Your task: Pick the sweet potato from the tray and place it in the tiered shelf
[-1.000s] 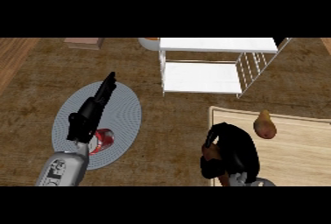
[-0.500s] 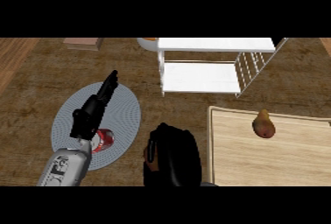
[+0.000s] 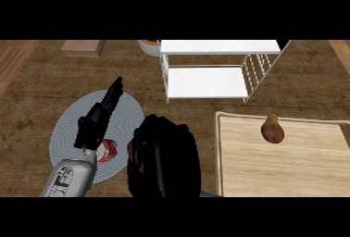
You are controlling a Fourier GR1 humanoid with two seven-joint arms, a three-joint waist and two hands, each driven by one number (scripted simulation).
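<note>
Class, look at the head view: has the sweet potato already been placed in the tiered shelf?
No, the sweet potato lies on the tray, apart from the tiered shelf.

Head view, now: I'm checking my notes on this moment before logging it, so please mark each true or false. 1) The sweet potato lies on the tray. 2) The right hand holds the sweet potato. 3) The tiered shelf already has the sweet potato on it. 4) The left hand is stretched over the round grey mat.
1) True: the sweet potato lies on the wooden tray.
2) False: the right hand is left of the tray, apart from it.
3) False: the tiered shelf shows bare white boards.
4) True: the left hand, fingers straight, lies over the grey mat.
</note>
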